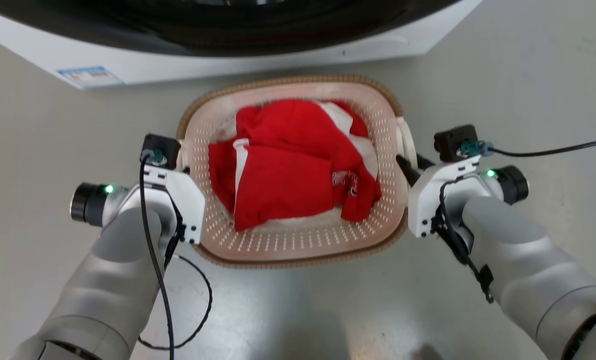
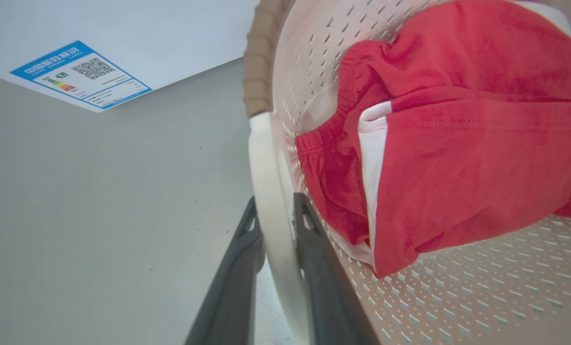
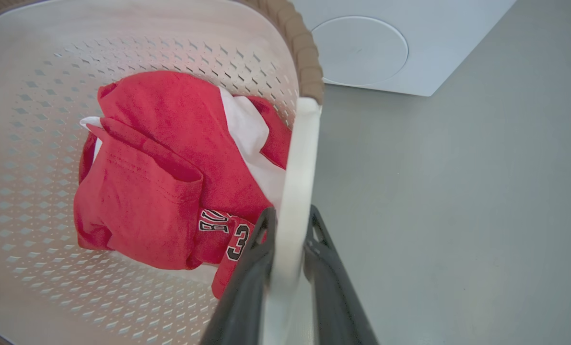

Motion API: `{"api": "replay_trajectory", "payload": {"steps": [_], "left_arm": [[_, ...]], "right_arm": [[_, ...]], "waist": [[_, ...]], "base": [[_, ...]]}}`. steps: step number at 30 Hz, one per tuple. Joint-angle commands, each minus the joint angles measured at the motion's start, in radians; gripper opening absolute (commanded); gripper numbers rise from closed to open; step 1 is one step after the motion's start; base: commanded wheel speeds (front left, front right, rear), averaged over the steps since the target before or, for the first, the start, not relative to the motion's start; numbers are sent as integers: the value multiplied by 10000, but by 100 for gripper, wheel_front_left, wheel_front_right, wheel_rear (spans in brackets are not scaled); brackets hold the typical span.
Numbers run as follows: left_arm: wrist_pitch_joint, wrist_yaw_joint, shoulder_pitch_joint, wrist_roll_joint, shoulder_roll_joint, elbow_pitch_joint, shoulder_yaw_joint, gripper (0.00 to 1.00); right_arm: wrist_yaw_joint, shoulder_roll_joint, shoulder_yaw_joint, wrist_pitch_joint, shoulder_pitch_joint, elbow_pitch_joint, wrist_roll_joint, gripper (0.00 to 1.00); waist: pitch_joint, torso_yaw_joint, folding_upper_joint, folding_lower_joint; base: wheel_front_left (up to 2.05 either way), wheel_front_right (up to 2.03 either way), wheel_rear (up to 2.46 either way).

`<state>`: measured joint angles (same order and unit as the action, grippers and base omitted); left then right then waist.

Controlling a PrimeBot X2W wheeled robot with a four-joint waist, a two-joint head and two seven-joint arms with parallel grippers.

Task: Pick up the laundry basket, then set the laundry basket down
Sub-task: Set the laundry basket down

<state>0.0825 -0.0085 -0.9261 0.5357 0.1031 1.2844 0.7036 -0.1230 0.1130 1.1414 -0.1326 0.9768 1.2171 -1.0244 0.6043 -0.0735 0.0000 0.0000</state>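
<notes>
Left gripper (image 2: 275, 211) and right gripper (image 3: 290, 218) each clamp a laundry basket (image 1: 298, 247) handle (image 2: 267, 158), seemingly snugly; uneven lifting could slip one free.

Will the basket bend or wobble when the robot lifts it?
Probably stays stiff: the basket looks like hard plastic. Likely light, with just a few clothes inside. Held by two thin handles, it might sway a little.

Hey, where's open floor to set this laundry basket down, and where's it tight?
Grey floor lies bare to the right of the right gripper, to the left of the left gripper, and on the laundry basket's near side, bar a black cable. Tight: the strip between its far rim and the washing machine.
</notes>
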Motion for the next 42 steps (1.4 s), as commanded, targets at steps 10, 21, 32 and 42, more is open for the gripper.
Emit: {"api": "replay_trajectory", "payload": {"steps": [10, 21, 32, 42], "left_arm": [[287, 136, -727, -269, 214, -47, 107, 0], [108, 156, -1116, -225, 315, 9, 200, 0], [-108, 84, -1264, -183, 352, 39, 353, 0], [-90, 115, -1342, -88, 310, 50, 421, 0]], "right_arm": [[-77, -210, 310, -534, 239, 132, 72, 0], [-77, -251, 405, -546, 473, 164, -162, 0], [-77, -238, 522, -511, 612, 225, -394, 0], [-77, -254, 643, -486, 638, 272, -550, 0]], "waist": [[1261, 25, 0, 0], [1707, 58, 0, 0], [1976, 53, 0, 0], [2121, 67, 0, 0]], "base": [[0, 0, 0], [0, 0, 0], [0, 0, 0], [0, 0, 0]]}}
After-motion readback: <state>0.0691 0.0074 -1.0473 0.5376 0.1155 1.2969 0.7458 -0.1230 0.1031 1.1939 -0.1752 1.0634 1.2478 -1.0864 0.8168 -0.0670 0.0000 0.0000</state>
